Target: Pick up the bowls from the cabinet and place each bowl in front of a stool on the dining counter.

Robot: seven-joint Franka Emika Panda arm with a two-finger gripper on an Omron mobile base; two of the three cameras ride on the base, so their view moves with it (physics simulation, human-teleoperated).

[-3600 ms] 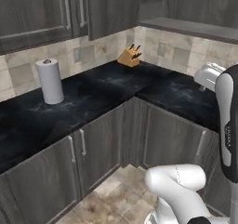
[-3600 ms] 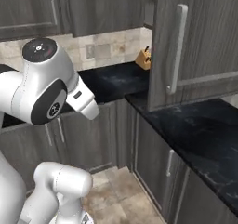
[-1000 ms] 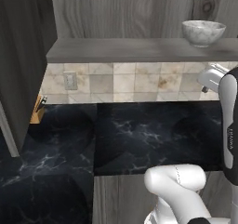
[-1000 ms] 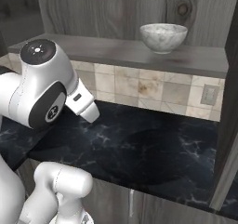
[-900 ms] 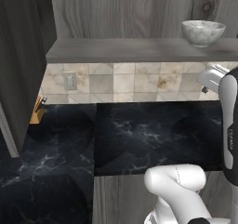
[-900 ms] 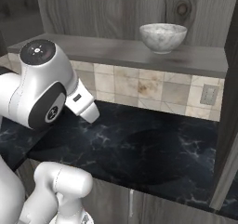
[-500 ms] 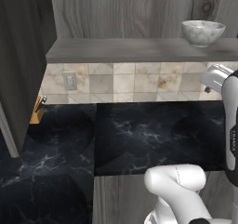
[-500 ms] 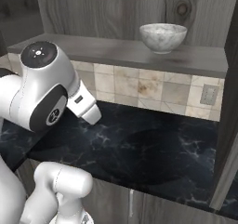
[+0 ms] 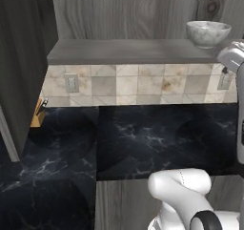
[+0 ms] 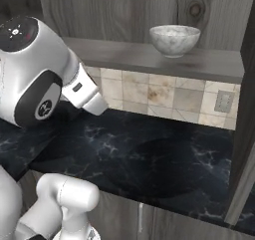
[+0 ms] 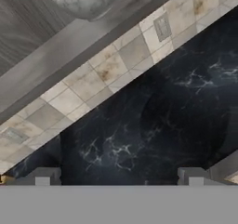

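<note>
The marbled bowl is cut off by the hand view's top edge. A knife block sits half hidden behind the open cabinet door. The cabinet top runs past every frame.

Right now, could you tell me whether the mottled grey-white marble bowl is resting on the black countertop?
No, the mottled grey-white marble bowl stands on the grey-brown wood-grain cabinet shelf, above the black countertop.
</note>
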